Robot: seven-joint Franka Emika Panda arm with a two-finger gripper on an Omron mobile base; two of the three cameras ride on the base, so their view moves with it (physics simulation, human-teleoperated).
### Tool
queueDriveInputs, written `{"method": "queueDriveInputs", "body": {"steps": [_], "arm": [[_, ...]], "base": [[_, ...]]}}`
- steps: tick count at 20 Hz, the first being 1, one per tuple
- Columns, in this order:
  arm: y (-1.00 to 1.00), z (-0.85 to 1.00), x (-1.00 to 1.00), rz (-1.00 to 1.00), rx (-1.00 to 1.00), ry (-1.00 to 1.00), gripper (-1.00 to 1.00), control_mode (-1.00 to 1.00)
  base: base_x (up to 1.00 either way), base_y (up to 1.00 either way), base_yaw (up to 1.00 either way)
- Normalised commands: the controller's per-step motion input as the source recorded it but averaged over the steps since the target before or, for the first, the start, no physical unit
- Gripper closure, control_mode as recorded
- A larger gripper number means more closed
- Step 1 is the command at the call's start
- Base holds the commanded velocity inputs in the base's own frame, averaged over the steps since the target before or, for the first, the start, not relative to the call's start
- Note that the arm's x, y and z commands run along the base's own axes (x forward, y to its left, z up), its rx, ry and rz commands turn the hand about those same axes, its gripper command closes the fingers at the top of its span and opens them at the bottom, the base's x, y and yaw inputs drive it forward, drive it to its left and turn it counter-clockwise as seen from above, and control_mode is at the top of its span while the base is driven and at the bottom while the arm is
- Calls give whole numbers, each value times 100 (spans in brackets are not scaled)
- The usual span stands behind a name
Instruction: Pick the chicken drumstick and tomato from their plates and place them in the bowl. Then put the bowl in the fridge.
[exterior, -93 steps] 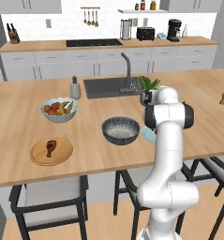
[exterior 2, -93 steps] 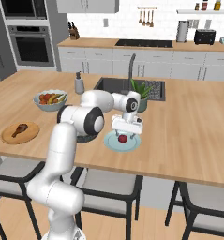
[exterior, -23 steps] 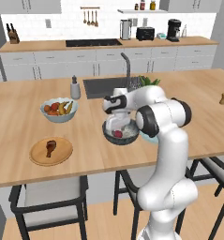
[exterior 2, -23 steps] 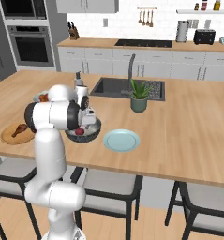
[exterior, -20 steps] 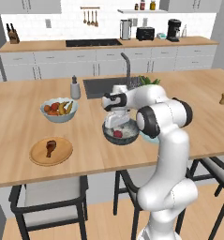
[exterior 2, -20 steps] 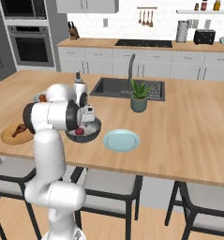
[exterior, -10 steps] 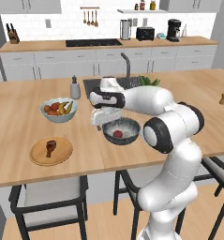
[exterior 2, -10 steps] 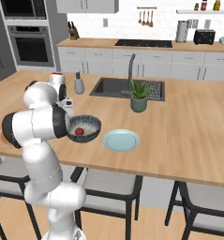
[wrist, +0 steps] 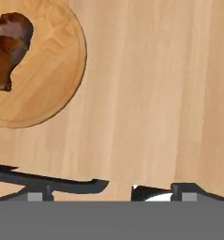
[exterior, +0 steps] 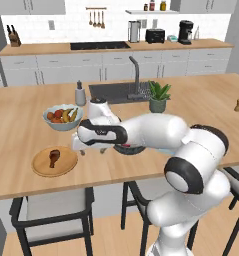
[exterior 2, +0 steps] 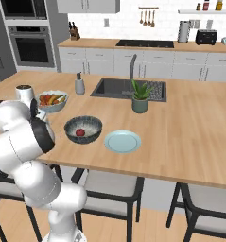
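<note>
Wooden plate [wrist: 36, 65] sits at your hand camera's ten o'clock, chicken drumstick [wrist: 10, 42] on it (bone end toward six). Your gripper [wrist: 118, 187] hovers empty, fingers parted; the tomato [exterior 2: 80, 132] lies in the bowl [exterior 2: 83, 129].

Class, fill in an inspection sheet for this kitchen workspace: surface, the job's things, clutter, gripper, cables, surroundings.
Surface: wooden island counter, with a sink set in it.
Job's things: tomato lies in the dark bowl; chicken drumstick lies on the wooden plate; light-blue plate holds nothing.
Clutter: fruit bowl, potted plant, soap bottle.
Gripper: gripper between the dark bowl and the wooden plate, above bare counter; open.
Cables: nothing seen.
Surroundings: wall oven, stovetop, toaster, stools under the counter.
</note>
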Motion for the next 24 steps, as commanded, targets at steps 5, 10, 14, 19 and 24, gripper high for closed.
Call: {"method": "queueDriveInputs", "body": {"steps": [5, 10, 14, 19, 24], "arm": [[100, 1, 8, -41, 5, 1, -100, -100], [69, 5, 24, -29, 6, 7, -100, -100], [41, 0, 33, -20, 0, 0, -100, -100], [22, 0, 45, -16, -1, 7, -100, -100], [7, 0, 49, -4, -4, 16, -100, -100]], "base": [[0, 0, 0], [0, 0, 0], [0, 0, 0], [0, 0, 0], [0, 0, 0]]}}
